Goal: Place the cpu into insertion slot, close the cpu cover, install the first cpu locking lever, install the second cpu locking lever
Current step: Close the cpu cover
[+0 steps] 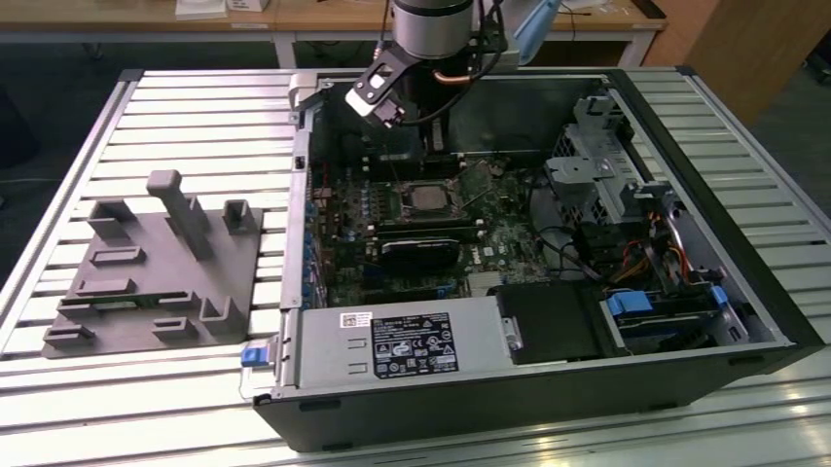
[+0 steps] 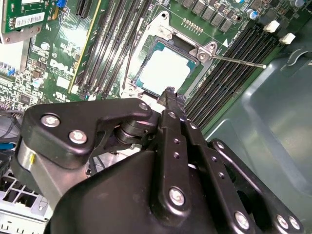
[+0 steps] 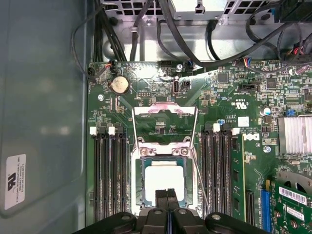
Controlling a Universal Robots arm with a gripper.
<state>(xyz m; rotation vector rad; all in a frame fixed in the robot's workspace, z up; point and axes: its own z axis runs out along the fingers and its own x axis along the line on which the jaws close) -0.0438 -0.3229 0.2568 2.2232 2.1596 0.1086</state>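
Observation:
The cpu (image 3: 165, 181) (image 2: 165, 68) lies flat in the insertion slot (image 3: 138, 185) (image 2: 144, 52), pale face up, on the green board. The cpu cover (image 3: 165, 109) is swung back, open, beyond the slot. A thin locking lever (image 2: 239, 61) (image 3: 202, 187) sticks out free beside the socket. My gripper (image 3: 167, 194) (image 2: 169, 92) hangs over the chip's near edge, its two black fingers pressed together with nothing between them. In the exterior view the gripper (image 1: 393, 102) is above the open computer case, over the slot (image 1: 422, 197).
Black memory slots (image 3: 108, 175) flank the socket on both sides. Cables (image 3: 146, 29) cross the case behind it, and a card (image 1: 418, 251) lies beyond. The case wall (image 3: 44, 97) stands close by. A grey fixture block (image 1: 156, 268) sits at the exterior view's left.

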